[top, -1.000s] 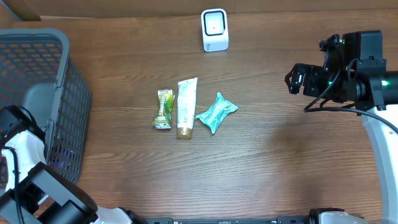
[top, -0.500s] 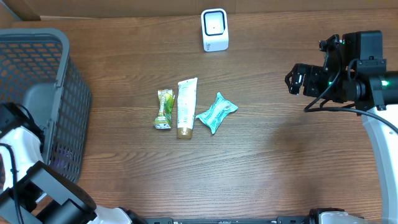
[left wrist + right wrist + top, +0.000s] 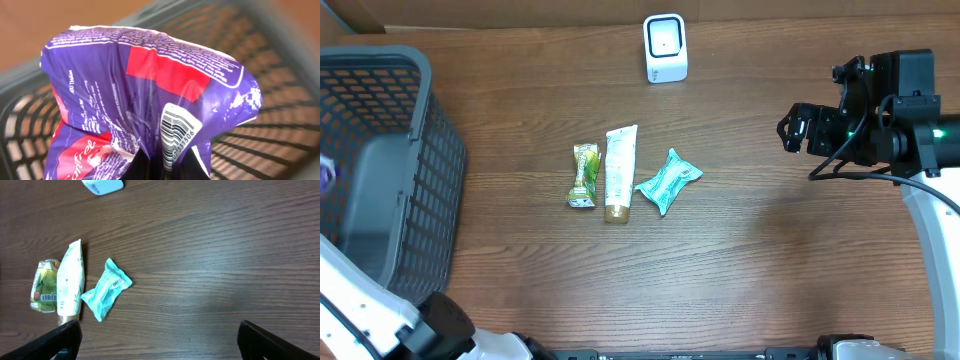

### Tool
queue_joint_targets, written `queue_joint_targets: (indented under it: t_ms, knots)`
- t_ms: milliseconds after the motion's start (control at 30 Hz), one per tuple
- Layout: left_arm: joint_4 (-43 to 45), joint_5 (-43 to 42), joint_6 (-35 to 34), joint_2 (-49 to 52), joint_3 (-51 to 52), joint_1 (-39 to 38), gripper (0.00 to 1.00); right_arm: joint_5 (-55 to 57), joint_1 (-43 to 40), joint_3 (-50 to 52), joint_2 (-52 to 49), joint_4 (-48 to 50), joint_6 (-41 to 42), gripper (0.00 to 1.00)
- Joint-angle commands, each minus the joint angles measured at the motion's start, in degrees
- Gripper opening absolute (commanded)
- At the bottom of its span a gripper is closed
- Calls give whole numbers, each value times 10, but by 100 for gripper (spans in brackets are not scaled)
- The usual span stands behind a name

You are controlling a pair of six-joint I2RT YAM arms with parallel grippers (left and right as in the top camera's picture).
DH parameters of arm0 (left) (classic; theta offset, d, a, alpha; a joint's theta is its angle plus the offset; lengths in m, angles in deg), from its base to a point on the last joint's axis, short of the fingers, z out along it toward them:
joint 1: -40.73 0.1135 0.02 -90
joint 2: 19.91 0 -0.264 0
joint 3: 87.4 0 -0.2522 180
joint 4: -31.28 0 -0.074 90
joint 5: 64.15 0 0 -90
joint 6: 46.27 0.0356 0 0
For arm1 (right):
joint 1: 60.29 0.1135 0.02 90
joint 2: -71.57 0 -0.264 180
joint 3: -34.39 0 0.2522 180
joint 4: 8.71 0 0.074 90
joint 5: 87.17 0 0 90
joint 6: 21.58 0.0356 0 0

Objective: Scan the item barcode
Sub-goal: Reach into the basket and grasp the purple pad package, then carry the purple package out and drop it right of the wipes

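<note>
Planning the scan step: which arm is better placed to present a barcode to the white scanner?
Probably left. The left gripper is shut on the purple packet, its barcode showing. The right gripper is open and empty.

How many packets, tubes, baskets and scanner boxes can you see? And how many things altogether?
Packets: 3 (purple plastic packet, green crinkly packet, teal plastic packet)
Tubes: 1 (white squeeze tube)
Baskets: 1 (grey mesh basket)
Scanners: 1 (small white scanner box)
Total: 6
</note>
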State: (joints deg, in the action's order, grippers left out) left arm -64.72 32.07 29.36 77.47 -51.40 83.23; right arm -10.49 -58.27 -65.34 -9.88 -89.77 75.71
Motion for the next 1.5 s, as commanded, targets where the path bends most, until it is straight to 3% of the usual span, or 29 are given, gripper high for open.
queue_joint_targets:
  t_ms: [0,67,167,233,267,500,600,767,1000,1167,1200,1233,1267,1300,1367,1467]
  knots:
    - [-25,-101,64,-19,-110,-66,4,-5,2,2,-1,1,2,100]
    - [-38,-105,70,-25,-128,-115,4,-5,2,2,-1,1,2,100]
    - [-74,-106,80,-25,-120,-270,4,-5,2,2,-1,1,2,100]
    - [-78,-106,80,-19,-109,-327,4,-5,2,2,-1,2,2,100]
    - [-72,-107,72,-6,-84,-398,4,-5,2,2,-1,5,3,99]
    - [-1,-107,35,73,6,-561,4,2,-33,-10,-1,29,46,99]
    - [45,-107,35,155,12,-644,4,-3,-100,-27,1,22,63,100]
    - [96,-99,35,245,12,-726,4,-9,-151,-27,0,5,64,100]
    - [141,-108,31,344,12,-821,4,0,-160,-25,0,-2,62,100]
    - [163,-110,-87,373,12,-859,4,4,-160,-25,0,-3,63,100]
    - [167,-110,-93,373,12,-861,14,4,-160,-25,0,-5,63,100]
    - [172,-110,-93,373,12,-862,46,4,-160,-25,0,-7,63,100]
    - [173,-110,-92,373,12,-862,61,4,-160,-25,0,-9,63,100]
    - [171,-110,-92,373,12,-862,63,4,-160,-25,0,-10,63,100]
    - [166,-110,-92,373,12,-857,77,4,-160,-25,0,-13,63,100]
    - [157,-109,-92,367,1,-842,82,4,-160,-25,0,-17,63,100]
